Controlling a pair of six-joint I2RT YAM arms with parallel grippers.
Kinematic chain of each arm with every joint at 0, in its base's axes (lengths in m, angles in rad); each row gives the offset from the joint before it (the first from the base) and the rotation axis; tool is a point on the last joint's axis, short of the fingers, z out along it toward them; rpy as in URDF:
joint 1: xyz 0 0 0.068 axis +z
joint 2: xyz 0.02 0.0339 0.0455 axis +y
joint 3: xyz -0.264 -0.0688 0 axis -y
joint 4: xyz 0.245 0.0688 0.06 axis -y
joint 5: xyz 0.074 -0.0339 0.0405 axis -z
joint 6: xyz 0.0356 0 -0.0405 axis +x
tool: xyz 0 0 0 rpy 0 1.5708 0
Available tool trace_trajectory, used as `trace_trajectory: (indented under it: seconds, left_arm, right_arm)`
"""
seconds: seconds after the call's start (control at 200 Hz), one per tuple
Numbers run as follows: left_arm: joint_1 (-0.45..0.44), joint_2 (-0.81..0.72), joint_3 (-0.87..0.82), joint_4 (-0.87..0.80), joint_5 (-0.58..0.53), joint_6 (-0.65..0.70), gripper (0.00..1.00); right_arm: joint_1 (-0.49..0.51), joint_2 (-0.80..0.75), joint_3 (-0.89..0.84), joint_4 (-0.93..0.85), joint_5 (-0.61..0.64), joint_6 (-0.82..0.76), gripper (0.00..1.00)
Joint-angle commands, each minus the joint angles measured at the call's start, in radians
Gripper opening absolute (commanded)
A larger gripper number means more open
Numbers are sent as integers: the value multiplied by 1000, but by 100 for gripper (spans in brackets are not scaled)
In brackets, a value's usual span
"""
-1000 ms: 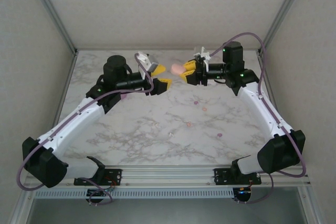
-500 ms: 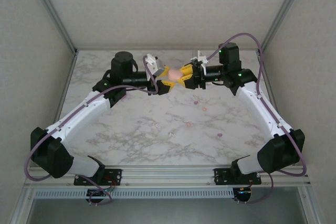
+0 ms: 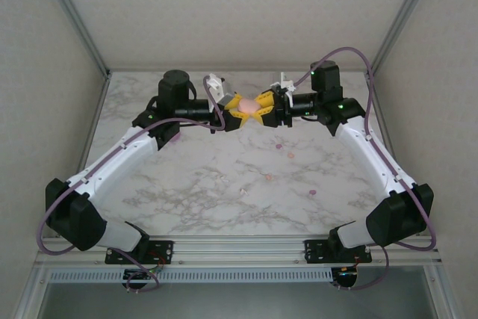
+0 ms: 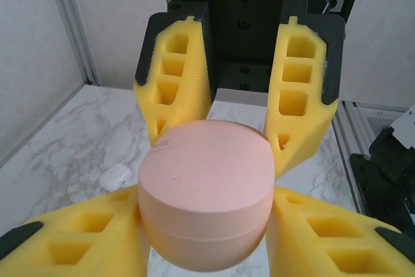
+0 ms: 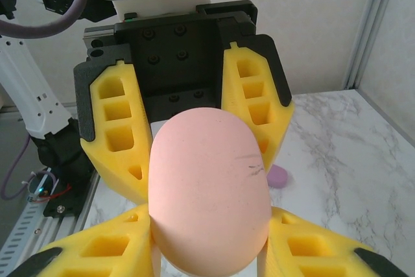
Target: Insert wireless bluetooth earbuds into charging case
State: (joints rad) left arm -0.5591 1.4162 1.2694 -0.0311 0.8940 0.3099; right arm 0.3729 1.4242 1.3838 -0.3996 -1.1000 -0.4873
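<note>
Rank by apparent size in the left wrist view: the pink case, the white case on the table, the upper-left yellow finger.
1. pink case, though nearest the camera.
2. upper-left yellow finger.
3. white case, lying farther off, so its true size is unsure.

Peach-pink case (image 4: 206, 192); yel. pincer pads (image 4: 175, 89); wht/gry marbled table (image 3: 209, 184).

Peach case (image 3: 246, 102) mostly in plain view between yellow fingers (image 3: 263, 101); earbuds (image 3: 278, 145) too small to resolve; white case (image 4: 115, 176) lower edge behind finger; purple object (image 5: 277, 176) half hidden
</note>
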Motion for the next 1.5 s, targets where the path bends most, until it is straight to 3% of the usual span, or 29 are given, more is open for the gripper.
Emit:
trace_trajectory:
  seconds: [0.0,0.441,0.746,0.981,1.317,1.497]
  left_arm:
    - [2,5,36,7,36,-16,44]
    - [1,18,51,-1,52,-35,45]
    - [1,14,46,-12,45,-20,30]
    - [0,-17,-10,35,30,-18,23]
    - [1,-28,-16,38,31,-8,20]
    - [-1,-30,-27,56,28,-26,20]
  right_arm:
    - [11,-11,2,32,-12,-14,36]
    - [14,-32,-40,105,25,17,38]
    - [13,-35,-34,109,45,56,42]
    - [-11,-26,-28,98,84,222,52]
    - [-45,-2,18,73,100,369,58]
    - [-45,14,45,82,199,468,62]
